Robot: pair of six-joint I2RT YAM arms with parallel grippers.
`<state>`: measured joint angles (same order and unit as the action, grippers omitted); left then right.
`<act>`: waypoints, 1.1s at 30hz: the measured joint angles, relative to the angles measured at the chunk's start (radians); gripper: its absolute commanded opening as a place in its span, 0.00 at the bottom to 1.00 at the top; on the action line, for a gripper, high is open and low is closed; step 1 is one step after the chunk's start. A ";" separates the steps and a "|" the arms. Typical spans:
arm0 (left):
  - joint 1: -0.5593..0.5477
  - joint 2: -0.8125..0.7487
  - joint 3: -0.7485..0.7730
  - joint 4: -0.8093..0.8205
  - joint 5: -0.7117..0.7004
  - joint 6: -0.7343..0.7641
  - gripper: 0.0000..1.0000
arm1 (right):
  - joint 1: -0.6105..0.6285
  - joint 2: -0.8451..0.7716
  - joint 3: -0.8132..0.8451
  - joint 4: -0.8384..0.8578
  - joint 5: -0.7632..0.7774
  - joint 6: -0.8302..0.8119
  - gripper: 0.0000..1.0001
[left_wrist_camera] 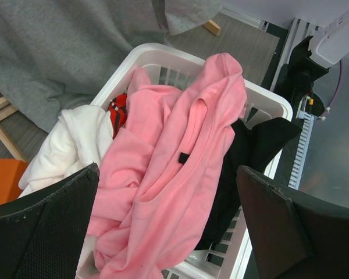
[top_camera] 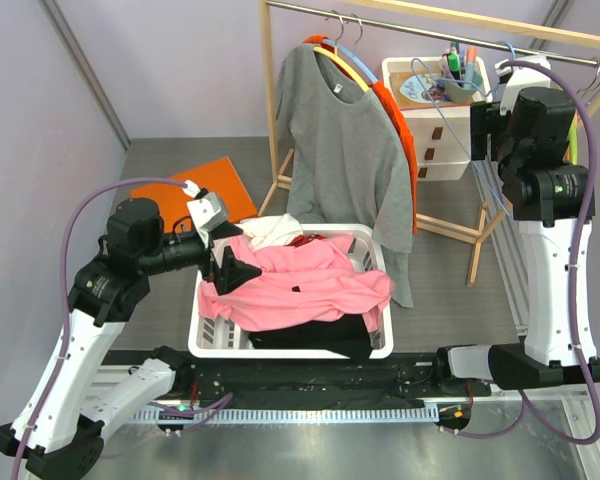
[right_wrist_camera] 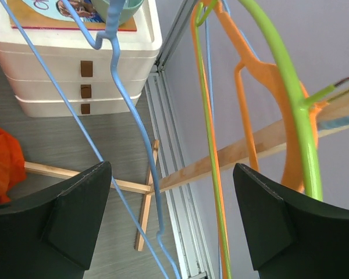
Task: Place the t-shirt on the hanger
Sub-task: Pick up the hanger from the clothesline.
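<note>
The pink t-shirt [top_camera: 300, 285] lies crumpled on top of the white laundry basket [top_camera: 212, 345]. In the left wrist view the t-shirt [left_wrist_camera: 163, 192] shows its collar and a small dark label [left_wrist_camera: 184, 157]. My left gripper [top_camera: 235, 268] is open just above the shirt's left side, jaws wide and empty [left_wrist_camera: 167, 171]. My right gripper [top_camera: 488, 125] is raised by the clothes rail and open [right_wrist_camera: 171, 168]. The light-blue wire hanger [right_wrist_camera: 134, 116] hangs in front of it, its wire passing between the spread fingers without contact.
A grey long-sleeved shirt [top_camera: 345, 150] hangs on the wooden rack [top_camera: 270, 110]. Lime-green [right_wrist_camera: 285, 87] and orange [right_wrist_camera: 250, 75] hangers hang beside the blue one. White drawers [top_camera: 430, 130] stand behind. White [left_wrist_camera: 70, 145] and black [left_wrist_camera: 262, 145] garments lie in the basket. An orange sheet [top_camera: 215, 185] lies at the left.
</note>
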<state>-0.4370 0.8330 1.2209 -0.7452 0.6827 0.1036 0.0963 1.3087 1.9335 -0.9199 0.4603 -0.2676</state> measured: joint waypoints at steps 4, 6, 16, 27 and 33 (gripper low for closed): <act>0.000 -0.001 0.000 0.001 0.000 0.000 1.00 | -0.063 0.014 -0.051 0.023 -0.078 -0.015 0.84; 0.000 -0.002 0.000 0.001 0.000 0.000 1.00 | -0.082 0.019 -0.074 0.030 -0.128 -0.022 0.78; 0.000 0.003 0.000 0.004 0.008 0.000 1.00 | -0.111 -0.034 -0.161 0.072 -0.384 -0.033 0.10; 0.000 0.011 0.000 0.009 0.009 0.000 1.00 | -0.121 -0.079 -0.255 0.230 -0.430 -0.016 0.01; 0.000 0.018 0.000 0.010 0.008 0.001 1.00 | -0.124 -0.166 -0.327 0.319 -0.459 -0.008 0.01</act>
<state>-0.4370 0.8509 1.2205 -0.7353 0.6907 0.1043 -0.0280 1.1431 1.6062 -0.6010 0.0010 -0.2760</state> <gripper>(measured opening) 0.996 0.051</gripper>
